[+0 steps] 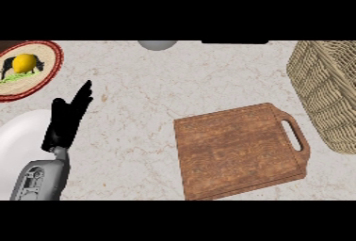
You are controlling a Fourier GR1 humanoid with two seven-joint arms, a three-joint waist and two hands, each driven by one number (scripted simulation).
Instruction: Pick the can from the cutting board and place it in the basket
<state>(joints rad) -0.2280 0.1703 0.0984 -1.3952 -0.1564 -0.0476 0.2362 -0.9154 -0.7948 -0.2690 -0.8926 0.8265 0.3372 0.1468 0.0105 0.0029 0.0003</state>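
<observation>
A brown wooden cutting board with a handle slot at its right lies on the marble counter, right of centre; nothing stands on it. A woven wicker basket fills the right edge of the head view. No can shows anywhere in this view. My left hand rests at the left with its black fingers straight and pointing up, holding nothing. My right hand does not show.
A red-rimmed patterned plate at the top left carries a yellow fruit. A white plate lies at the left edge beside my left forearm. A grey round object and a dark object sit at the counter's far edge.
</observation>
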